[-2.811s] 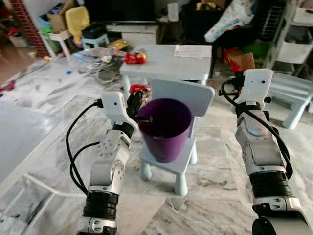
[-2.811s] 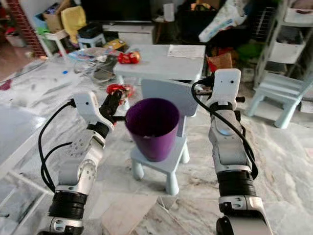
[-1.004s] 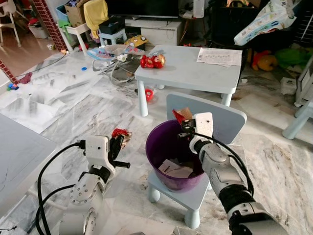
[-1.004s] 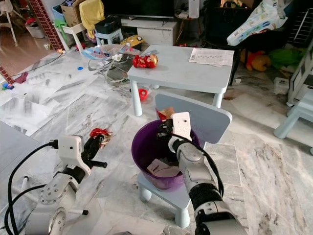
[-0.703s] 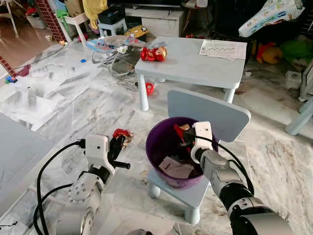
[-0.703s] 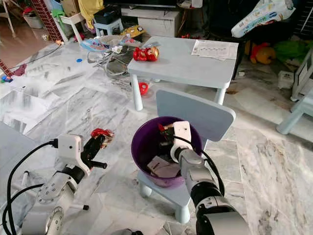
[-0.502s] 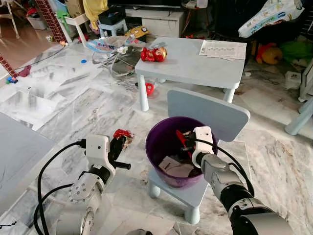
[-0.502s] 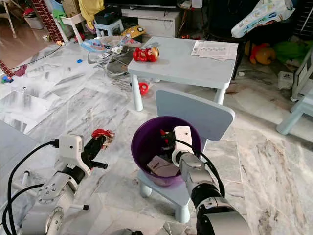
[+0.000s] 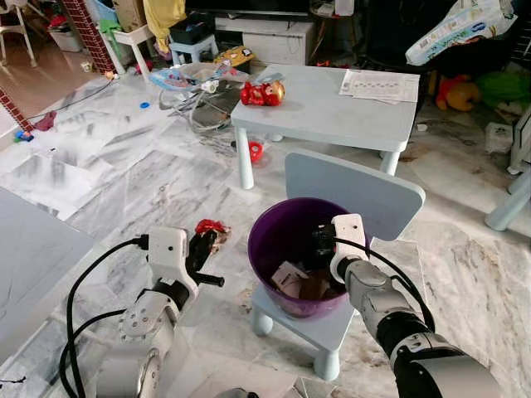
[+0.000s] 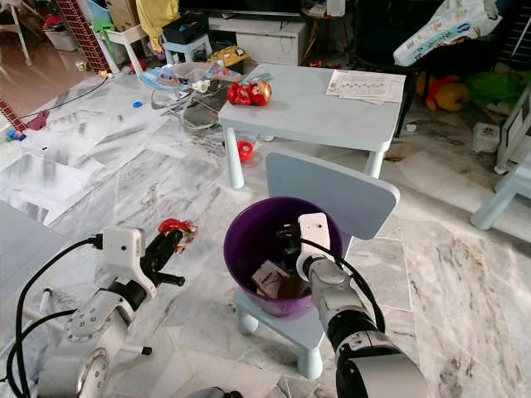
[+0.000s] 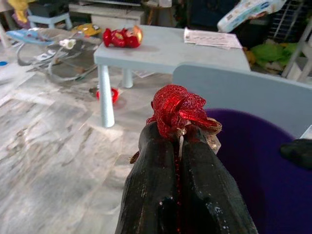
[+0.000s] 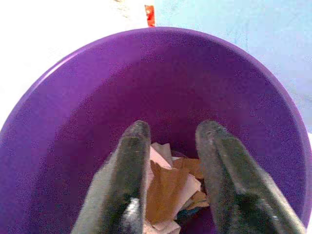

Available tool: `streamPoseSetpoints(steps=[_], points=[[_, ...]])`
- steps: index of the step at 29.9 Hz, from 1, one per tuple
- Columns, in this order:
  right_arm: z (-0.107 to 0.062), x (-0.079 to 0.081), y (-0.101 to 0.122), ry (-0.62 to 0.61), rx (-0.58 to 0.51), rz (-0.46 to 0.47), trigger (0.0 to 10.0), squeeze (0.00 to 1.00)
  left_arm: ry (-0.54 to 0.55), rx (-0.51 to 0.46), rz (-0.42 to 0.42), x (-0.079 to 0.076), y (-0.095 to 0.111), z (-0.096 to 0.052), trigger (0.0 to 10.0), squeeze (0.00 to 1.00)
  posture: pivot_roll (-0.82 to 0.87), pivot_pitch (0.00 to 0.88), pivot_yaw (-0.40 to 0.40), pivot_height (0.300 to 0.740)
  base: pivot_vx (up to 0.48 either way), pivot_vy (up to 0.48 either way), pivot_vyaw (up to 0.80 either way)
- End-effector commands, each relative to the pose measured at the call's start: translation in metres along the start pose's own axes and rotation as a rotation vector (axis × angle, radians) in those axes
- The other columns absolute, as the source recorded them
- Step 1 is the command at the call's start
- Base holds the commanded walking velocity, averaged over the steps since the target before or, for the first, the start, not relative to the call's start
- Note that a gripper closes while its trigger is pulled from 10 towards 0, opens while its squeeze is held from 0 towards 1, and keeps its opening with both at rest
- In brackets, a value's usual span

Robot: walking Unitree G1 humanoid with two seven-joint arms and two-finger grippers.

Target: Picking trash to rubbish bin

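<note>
Reaching down past the rim, the right gripper point(image 12: 170, 146) hung inside the purple bin point(image 9: 274, 240), its two black fingers spread apart with nothing between them. Just beyond the fingertips, at the bottom of the bin, lay the scraps point(image 12: 168, 187): crumpled brown and white paper with a darker bit tucked under. From the head camera the right gripper point(image 9: 325, 242) sat at the right side of the bin's mouth, its white wrist block level with the rim.

Off to the bin's left, well clear of the rim, the left gripper point(image 9: 202, 240) had its fingers pinched tight together on a red wrapper point(image 11: 178, 107). The glittery foil bunched out past the fingertips, with a gold edge showing at one side. Ahead of that gripper stood the bin and behind it the pale blue back of the chair point(image 9: 357, 186); the bin rested on the chair's seat.

Further beyond both grippers stood a small blue table point(image 9: 332, 112) with a red toy point(image 9: 261, 92) near its left edge and a sheet of paper point(image 9: 378, 84) toward its right. More clutter lay on the marble floor point(image 9: 124, 174) to the left of the table. Under the table, by its leg, sat a small red object point(image 9: 255, 151) too small to identify.
</note>
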State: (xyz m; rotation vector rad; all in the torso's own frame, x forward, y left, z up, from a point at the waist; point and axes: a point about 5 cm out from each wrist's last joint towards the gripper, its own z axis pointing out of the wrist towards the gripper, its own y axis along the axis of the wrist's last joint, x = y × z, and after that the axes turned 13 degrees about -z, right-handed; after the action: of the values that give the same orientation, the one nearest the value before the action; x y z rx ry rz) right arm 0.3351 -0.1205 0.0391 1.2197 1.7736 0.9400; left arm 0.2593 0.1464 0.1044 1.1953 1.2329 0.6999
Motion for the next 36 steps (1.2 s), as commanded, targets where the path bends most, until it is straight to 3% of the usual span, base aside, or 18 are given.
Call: streamPoseSetpoints(steps=[1,4,6,9,11,13,18,19,20,21,23,24,27,28,29,36], points=[[0.001,-0.001,0.007,0.005,-0.015,-0.006,10.0,1.0,-0.006,0.008,0.019,0.001,-0.001,0.002,0.0,0.0,0.04,0.089,0.096,0.74,0.0,0.0,0.0],[-0.004,-0.002,0.018,0.049,-0.104,-0.018,10.0,1.0,0.006,0.013,-0.058,-0.001,-0.003,0.018,0.0,0.0,0.0,0.092,0.106,0.74,0.0,0.0,0.0],[-0.01,0.0,0.022,0.09,-0.144,-0.044,10.0,1.0,-0.021,0.02,-0.04,-0.005,-0.005,0.026,0.0,0.0,-0.01,0.092,0.109,0.74,0.0,0.0,0.0],[-0.033,-0.001,0.03,0.132,-0.204,-0.113,10.0,1.0,-0.08,0.045,-0.011,-0.017,-0.012,0.042,0.0,0.0,-0.05,0.095,0.117,0.74,0.0,0.0,0.0],[-0.039,-0.001,0.031,0.154,-0.203,-0.109,10.0,1.0,-0.093,0.053,-0.015,-0.02,-0.014,0.046,0.0,0.0,-0.08,0.097,0.125,0.74,0.0,0.0,0.0],[-0.066,-0.006,0.033,0.205,-0.186,-0.105,10.0,1.0,-0.137,0.085,-0.013,-0.032,-0.024,0.062,0.0,0.0,-0.12,0.101,0.136,0.74,0.0,0.0,0.0],[-0.099,-0.011,0.029,0.289,-0.142,-0.123,10.0,1.0,-0.186,0.111,-0.009,-0.047,-0.032,0.08,0.3,0.0,-0.16,0.103,0.146,0.74,0.0,0.0,0.0],[-0.111,-0.008,0.026,0.365,-0.138,-0.124,10.0,1.0,-0.19,0.12,-0.008,-0.052,-0.035,0.086,0.9,0.0,-0.17,0.101,0.148,0.74,0.0,0.0,0.0],[-0.116,-0.005,0.023,0.417,-0.126,-0.11,10.0,1.0,-0.195,0.122,-0.002,-0.054,-0.036,0.088,2.8,0.0,-0.18,0.099,0.15,0.74,0.0,0.0,0.0],[-0.123,-0.001,0.019,0.477,-0.107,-0.098,10.0,1.0,-0.202,0.127,0.01,-0.056,-0.038,0.09,2.8,0.0,-0.18,0.097,0.152,0.74,0.0,0.0,0.0],[-0.129,0.001,0.008,0.517,-0.068,-0.106,10.0,1.0,-0.191,0.153,0.011,-0.059,-0.044,0.093,5.0,0.0,-0.19,0.093,0.155,0.74,0.0,0.0,0.0],[-0.131,0.001,0.005,0.516,-0.05,-0.108,10.0,1.0,-0.184,0.165,0.01,-0.06,-0.048,0.094,10.0,0.0,-0.2,0.091,0.156,0.74,0.0,0.0,0.0],[-0.135,0.003,0.005,0.529,-0.025,-0.095,10.0,1.0,-0.161,0.197,-0.013,-0.06,-0.056,0.096,10.0,0.0,-0.21,0.087,0.158,0.74,0.0,0.0,0.0],[-0.137,0.006,0.008,0.552,-0.027,-0.069,10.0,1.0,-0.158,0.206,-0.005,-0.061,-0.058,0.096,10.0,0.06,-0.22,0.083,0.163,0.74,0.0,0.0,0.0],[-0.139,0.007,0.01,0.559,-0.017,-0.081,10.0,1.0,-0.158,0.207,0.002,-0.061,-0.06,0.097,10.0,1.0,-0.22,0.078,0.164,0.74,0.0,0.0,0.0],[-0.143,0.005,0.011,0.557,0.005,-0.076,10.0,1.0,-0.148,0.218,0.005,-0.061,-0.063,0.099,10.0,1.0,-0.23,0.074,0.17,0.74,0.0,0.0,0.0]])
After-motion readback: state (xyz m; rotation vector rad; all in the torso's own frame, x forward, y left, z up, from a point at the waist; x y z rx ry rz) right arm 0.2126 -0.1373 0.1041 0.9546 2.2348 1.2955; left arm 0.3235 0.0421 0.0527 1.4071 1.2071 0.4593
